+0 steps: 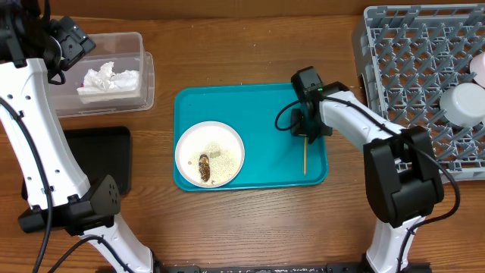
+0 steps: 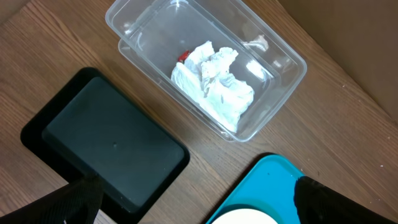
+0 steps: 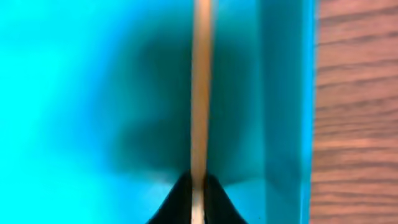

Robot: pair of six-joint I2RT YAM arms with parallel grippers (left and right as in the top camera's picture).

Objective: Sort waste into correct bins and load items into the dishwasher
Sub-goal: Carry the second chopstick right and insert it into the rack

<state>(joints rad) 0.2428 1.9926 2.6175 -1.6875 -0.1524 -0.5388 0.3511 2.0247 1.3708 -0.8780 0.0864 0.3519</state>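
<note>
Pinched between the dark fingertips of my right end effector [image 3: 198, 202], a thin wooden chopstick [image 3: 201, 87] runs straight away from the wrist camera. Whether it is one stick or a pair pressed together, I cannot tell. It lies on the floor of the teal plastic serving tray [image 3: 74, 74], just beside the tray's right wall, with its long axis running near to far. My closed grip sits near its middle. The large grey lattice dish rack [image 1: 409, 68] stands to the right and a little farther off, so my right arm is much the nearer one. I judge the coming move to be a lift and a carry rightward over the tray wall. My left end effector [image 1: 70, 44] hangs wide and empty by the clear rectangular plastic tub [image 2: 280, 56] that holds crumpled white tissues [image 2: 214, 84].
</note>
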